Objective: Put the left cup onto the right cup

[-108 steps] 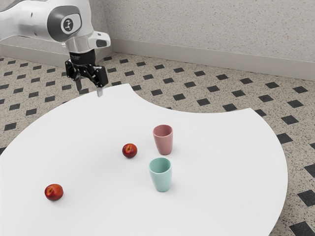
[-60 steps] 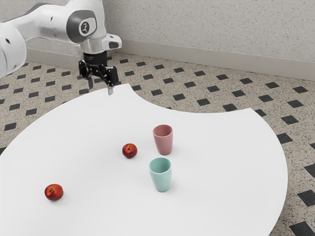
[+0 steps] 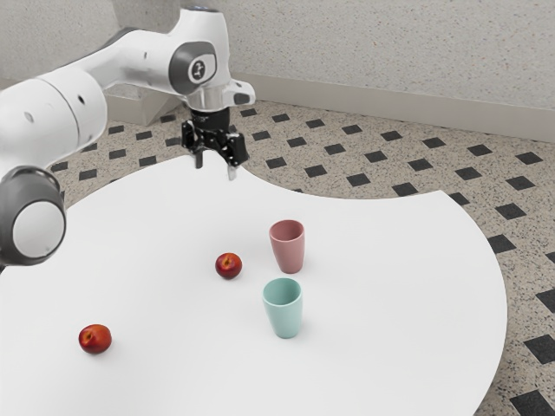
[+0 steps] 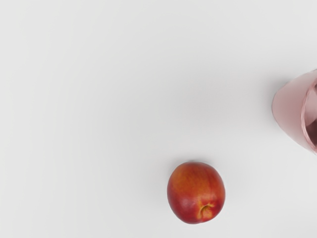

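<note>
Exterior view, foreground: a round white table [image 3: 390, 286] takes up the lower frame. At lower left lies the near fruit [image 3: 95, 338], red with an orange blush, well apart from everything else. Just right of centre and low in the frame stands the teal cup [image 3: 283, 308], upright with its mouth up. Behind it and to its left rests the far fruit [image 3: 228, 265], near both cups but touching neither. The pink cup [image 3: 287, 246] stands upright at frame centre, directly behind the teal cup, with a narrow strip of table between them.

Background: the gripper [image 3: 215, 165] hangs in the air at upper left of centre, above the table's far edge and well apart from both cups. Its two black fingers [image 3: 231, 172] point downward and stand spread. The white arm [image 3: 87, 95] enters from the left edge. Beyond it lie a speckled floor [image 3: 390, 156] with dark diamonds and a grey wall [image 3: 390, 43].

Wrist view: the far fruit [image 4: 196, 192] shows its stem hollow on the bare table [image 4: 99, 99]. The pink cup [image 4: 294, 111] stands apart from the fruit, its side and rim partly in frame.
</note>
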`<move>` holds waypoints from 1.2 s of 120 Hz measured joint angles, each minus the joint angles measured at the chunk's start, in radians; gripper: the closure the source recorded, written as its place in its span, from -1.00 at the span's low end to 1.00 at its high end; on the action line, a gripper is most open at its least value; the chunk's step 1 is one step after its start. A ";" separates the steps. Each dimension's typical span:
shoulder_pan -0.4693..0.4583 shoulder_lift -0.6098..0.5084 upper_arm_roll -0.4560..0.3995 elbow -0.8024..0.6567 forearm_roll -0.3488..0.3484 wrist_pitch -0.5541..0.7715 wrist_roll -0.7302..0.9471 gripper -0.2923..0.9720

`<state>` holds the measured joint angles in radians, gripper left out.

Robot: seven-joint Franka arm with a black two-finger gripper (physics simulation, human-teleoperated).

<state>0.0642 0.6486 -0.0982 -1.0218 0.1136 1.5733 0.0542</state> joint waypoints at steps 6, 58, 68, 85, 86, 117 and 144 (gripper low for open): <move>-0.013 0.013 -0.010 0.002 0.000 -0.001 -0.016 -0.54; -0.053 0.057 -0.107 0.029 0.003 -0.005 -0.193 -0.54; -0.055 0.064 -0.113 0.013 0.003 -0.005 -0.236 -0.54; -0.045 0.067 -0.115 -0.051 0.004 0.008 -0.297 -0.54; -0.044 0.067 -0.115 -0.055 0.004 0.010 -0.300 -0.54; -0.040 0.095 -0.111 -0.078 0.005 0.043 -0.379 -0.54; -0.055 0.199 -0.108 0.105 0.068 0.056 -0.419 -0.54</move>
<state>0.0094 0.8481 -0.2066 -0.9167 0.1819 1.6291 -0.3652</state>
